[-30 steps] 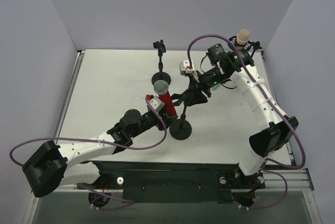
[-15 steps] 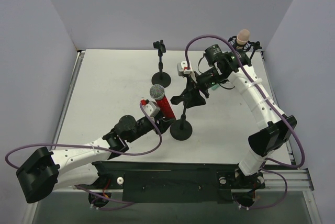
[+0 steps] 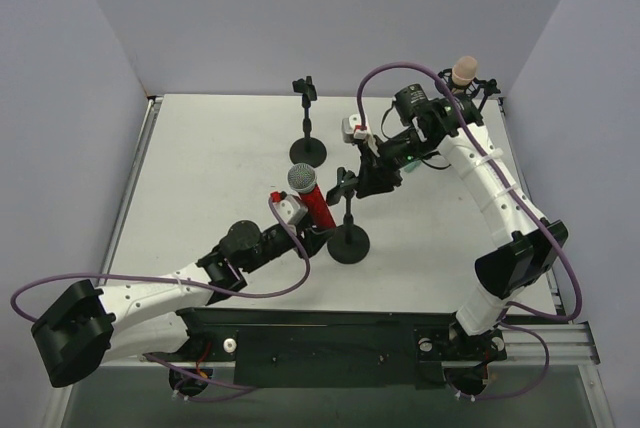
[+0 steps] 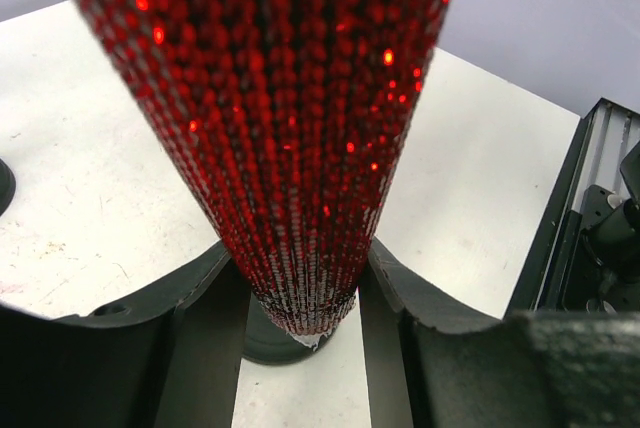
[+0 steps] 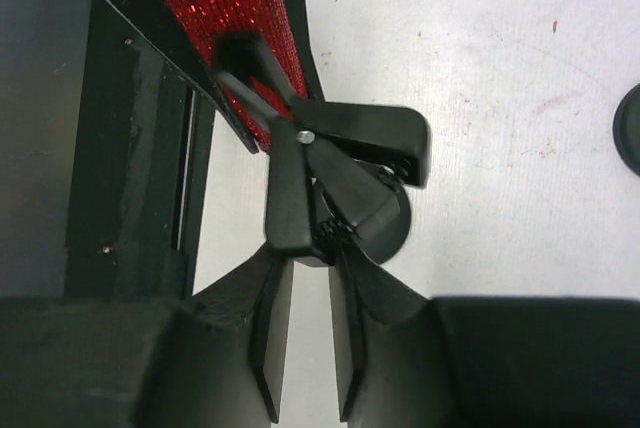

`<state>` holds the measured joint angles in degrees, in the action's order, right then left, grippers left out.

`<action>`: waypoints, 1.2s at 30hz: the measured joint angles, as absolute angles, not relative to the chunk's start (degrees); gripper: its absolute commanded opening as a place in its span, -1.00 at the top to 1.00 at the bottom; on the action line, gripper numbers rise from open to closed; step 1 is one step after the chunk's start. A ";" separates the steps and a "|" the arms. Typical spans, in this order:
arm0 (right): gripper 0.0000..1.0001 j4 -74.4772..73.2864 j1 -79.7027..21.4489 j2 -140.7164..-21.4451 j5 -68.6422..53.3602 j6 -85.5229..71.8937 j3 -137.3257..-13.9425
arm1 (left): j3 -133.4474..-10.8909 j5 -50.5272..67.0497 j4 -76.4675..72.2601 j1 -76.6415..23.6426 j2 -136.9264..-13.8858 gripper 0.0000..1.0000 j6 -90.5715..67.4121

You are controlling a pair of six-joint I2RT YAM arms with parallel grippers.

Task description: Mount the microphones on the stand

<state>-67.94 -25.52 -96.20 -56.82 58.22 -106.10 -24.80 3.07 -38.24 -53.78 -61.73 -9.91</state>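
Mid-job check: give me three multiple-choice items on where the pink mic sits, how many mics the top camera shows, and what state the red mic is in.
1. Where is the peach-pink microphone? A) upright at the far right corner B) lying flat at the near edge C) in a basket
2. How many microphones show in the top view? A) one B) two C) three
3. The red microphone is: A) lying loose B) held by the left gripper C) standing on its own
Answers: 1 A, its head stands up in that corner. 2 B, only peach-pink and red appear. 3 B, the fingers flank its handle, while the right gripper pinches the stand clip.
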 measured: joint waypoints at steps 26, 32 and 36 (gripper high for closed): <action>-1.00 -74.61 -26.44 -99.15 -52.31 75.02 -116.14 | -20.01 -0.43 -29.74 -53.54 -46.61 1.00 -10.33; -1.00 -74.83 -26.74 -101.14 -50.19 81.97 -116.49 | -19.33 -0.43 -26.44 -53.54 -43.29 1.00 -10.79; -0.99 -74.85 -27.57 -101.19 -48.88 85.36 -116.79 | -19.33 -0.40 -25.61 -53.54 -42.92 1.00 -11.33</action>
<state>-74.85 -27.57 -101.19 -48.88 85.36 -116.79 -19.33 -0.40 -25.61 -53.54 -42.92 -11.33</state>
